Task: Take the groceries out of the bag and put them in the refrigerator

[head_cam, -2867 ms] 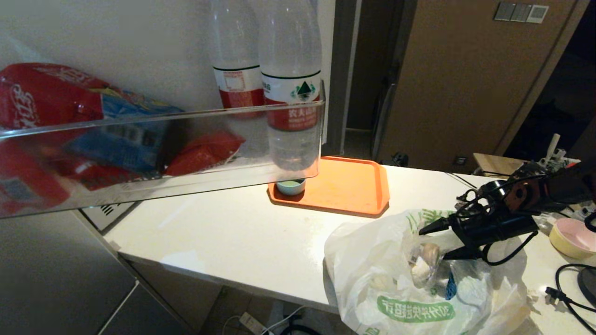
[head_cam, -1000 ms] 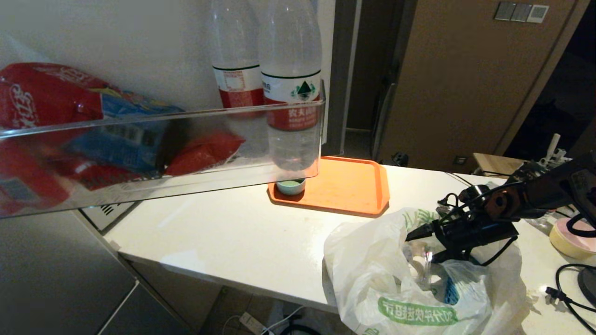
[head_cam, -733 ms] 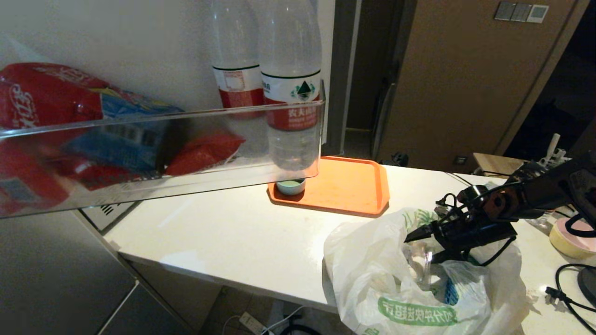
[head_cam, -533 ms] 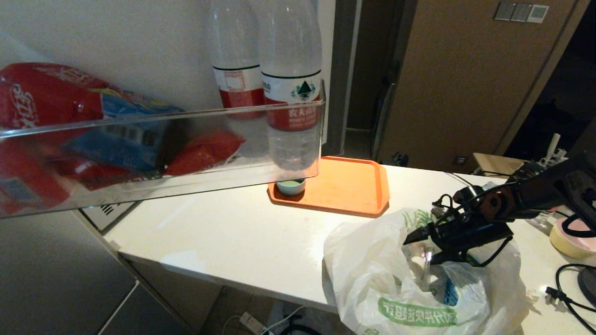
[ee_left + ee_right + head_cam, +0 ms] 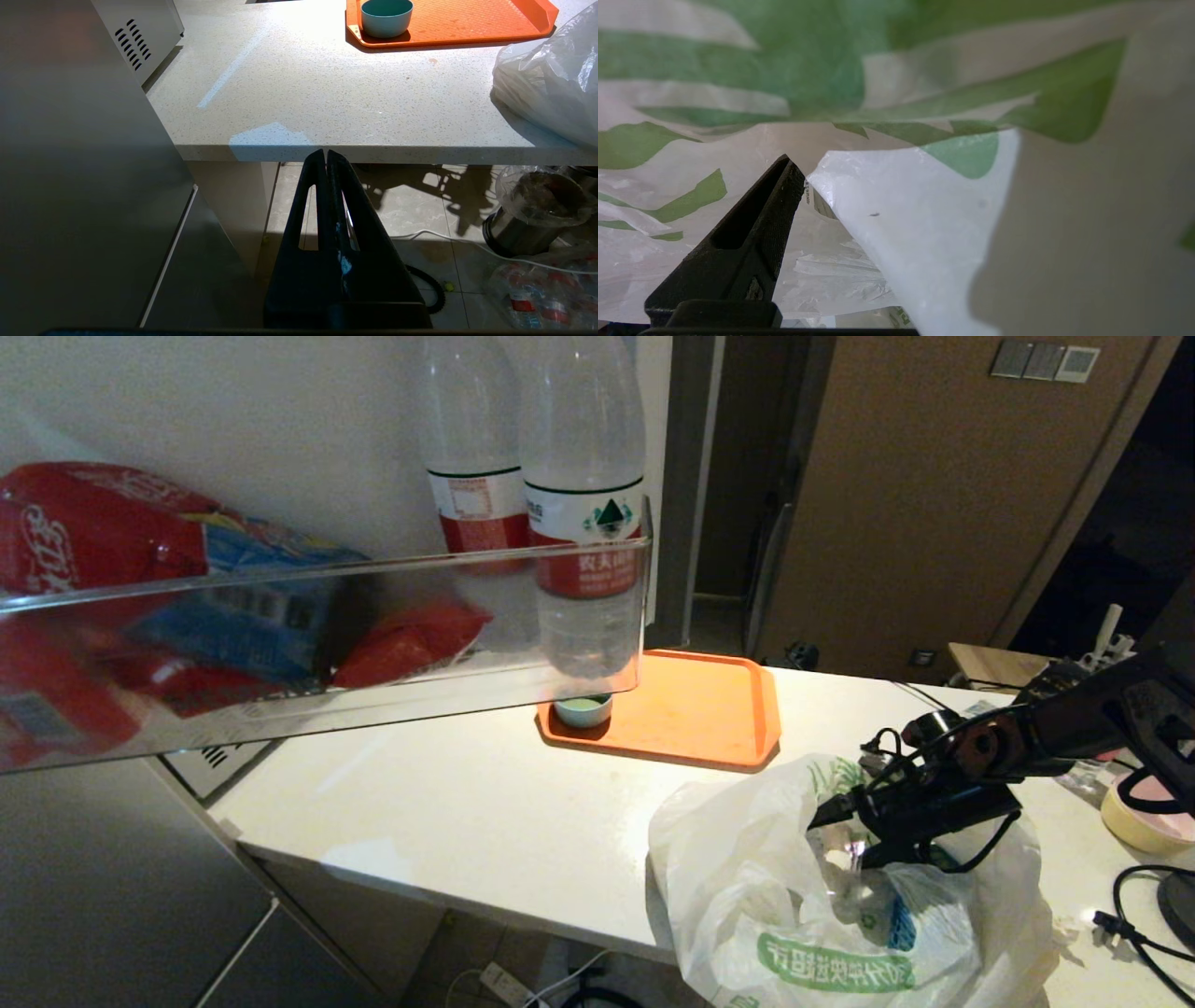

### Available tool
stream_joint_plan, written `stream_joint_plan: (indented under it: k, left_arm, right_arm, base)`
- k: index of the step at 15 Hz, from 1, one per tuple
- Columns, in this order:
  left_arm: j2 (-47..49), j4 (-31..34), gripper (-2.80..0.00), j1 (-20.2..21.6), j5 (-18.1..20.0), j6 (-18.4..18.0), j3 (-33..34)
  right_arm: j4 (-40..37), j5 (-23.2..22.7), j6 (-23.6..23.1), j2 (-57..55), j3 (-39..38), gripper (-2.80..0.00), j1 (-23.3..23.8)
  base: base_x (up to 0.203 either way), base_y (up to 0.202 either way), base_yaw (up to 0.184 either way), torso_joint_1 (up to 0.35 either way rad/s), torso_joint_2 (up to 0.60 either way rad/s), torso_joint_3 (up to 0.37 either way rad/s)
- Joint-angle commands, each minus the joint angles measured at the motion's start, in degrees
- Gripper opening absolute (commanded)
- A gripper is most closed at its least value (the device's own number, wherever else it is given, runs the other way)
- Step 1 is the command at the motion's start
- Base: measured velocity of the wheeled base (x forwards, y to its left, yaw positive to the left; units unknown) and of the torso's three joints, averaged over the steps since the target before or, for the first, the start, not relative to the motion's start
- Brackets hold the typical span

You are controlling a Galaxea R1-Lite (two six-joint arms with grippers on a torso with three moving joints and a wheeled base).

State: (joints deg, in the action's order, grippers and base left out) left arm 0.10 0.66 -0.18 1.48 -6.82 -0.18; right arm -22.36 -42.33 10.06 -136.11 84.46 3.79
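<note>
Head view: right hand [image 5: 838,833], fingers spread, inside mouth of bag [image 5: 747,896] on desk [image 5: 485,812]; left hand [image 5: 326,161] pressed together below desk edge.

The room is dim and brownish. Light shines on the white counter [image 5: 485,803] and makes dark shadows under it. Up close, the bag [image 5: 924,224] looks blurry and soft.

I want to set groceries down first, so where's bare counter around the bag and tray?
Bare counter runs from the orange tray and plastic bag leftward to the counter's left end. The tray holds only a small cup. Right of the bag is crowded: right gripper, cables, pink bowl.
</note>
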Motion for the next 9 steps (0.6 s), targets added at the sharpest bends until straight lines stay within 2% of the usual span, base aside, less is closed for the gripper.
stream_joint_plan:
  k: [1,9]
  left_arm:
    - [0.06,-0.04,-2.80,0.01,0.01,-0.03,0.01]
    - [0.03,-0.04,-2.80,0.01,0.10,-0.03,0.01]
  right_arm:
    - [-0.14,-0.21,0.05,-0.47,0.11,-2.80,-0.01]
    - [-0.14,-0.13,0.05,0.72,0.18,-2.80,0.08]
  base:
    - [0.000,0.000,0.000,0.000,0.00,0.000]
    - [0.000,0.000,0.000,0.000,0.00,0.000]
